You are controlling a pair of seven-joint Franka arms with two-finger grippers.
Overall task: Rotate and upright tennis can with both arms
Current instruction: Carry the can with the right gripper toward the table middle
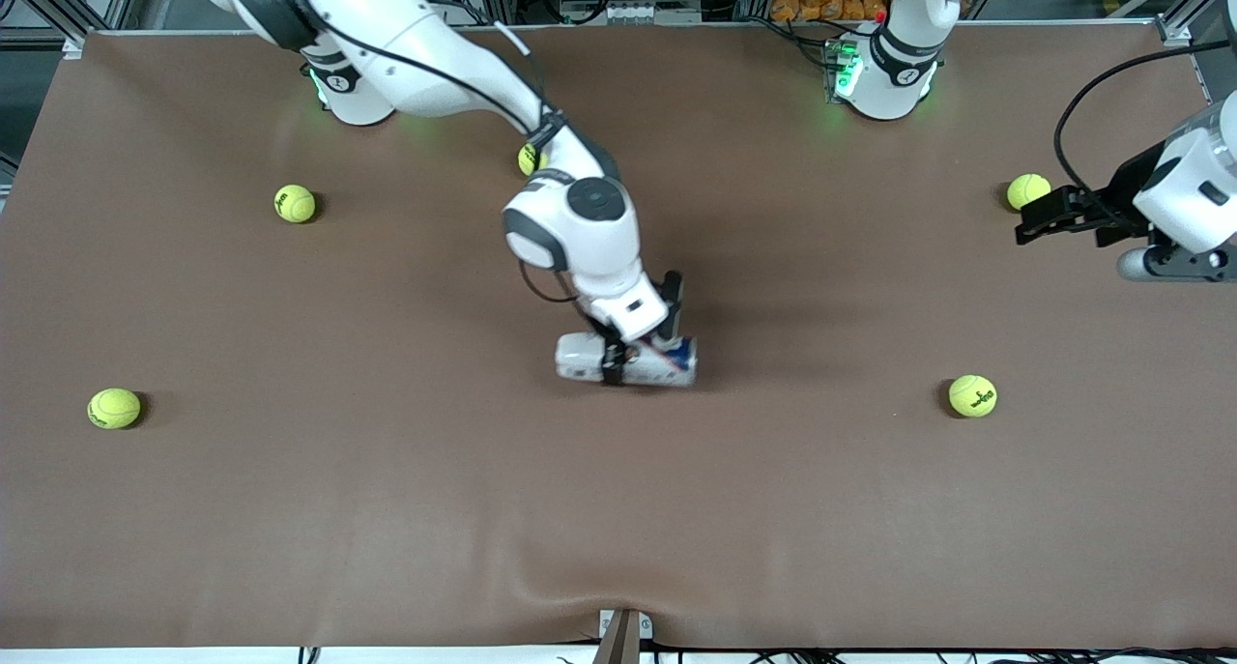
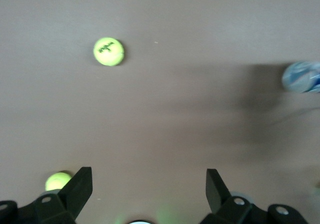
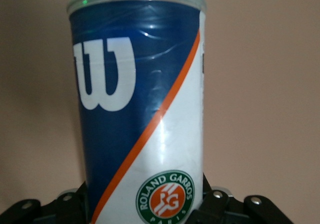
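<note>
We see the tennis can (image 1: 626, 360) held on its side above the brown table (image 1: 290, 509) near its middle. Our right gripper (image 1: 638, 350) is down on the can, its fingers (image 1: 612, 364) clasping the can's body crosswise. Our left gripper (image 1: 1032, 221) waits with fingers spread wide and empty, well apart from the can toward the left arm's end, just beside a tennis ball (image 1: 1027, 190).
</note>
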